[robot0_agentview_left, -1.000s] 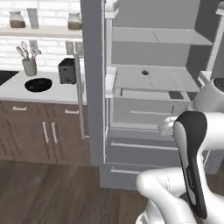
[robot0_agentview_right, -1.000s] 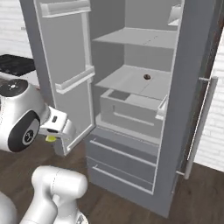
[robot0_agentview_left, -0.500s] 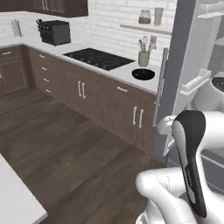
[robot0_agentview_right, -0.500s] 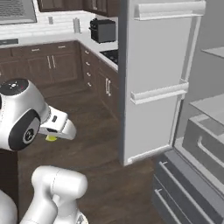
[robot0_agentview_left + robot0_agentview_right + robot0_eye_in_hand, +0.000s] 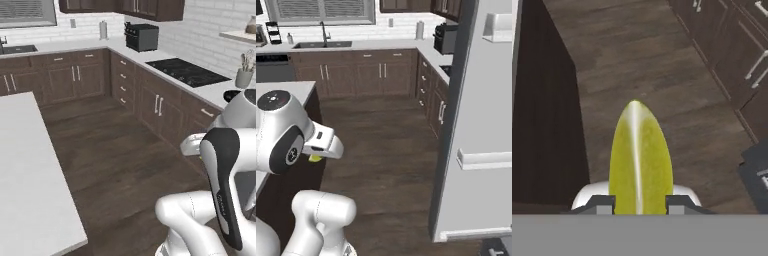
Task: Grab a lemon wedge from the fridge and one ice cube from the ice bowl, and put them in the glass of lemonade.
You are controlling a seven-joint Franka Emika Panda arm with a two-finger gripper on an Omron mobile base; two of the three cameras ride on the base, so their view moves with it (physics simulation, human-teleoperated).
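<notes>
Hand view shows the small yellow-green lemon wedge pinched between the two dark finger tips of the gripper, jaws part-closed against its flanks, hanging over the dark wood plank floor. It looks light, soft and slick, so a gentle squeeze across the thick middle seems wisest. To the left stands a white-topped island; dark brown cabinets line the far wall, and the tall matte grey fridge door stands open at right.
</notes>
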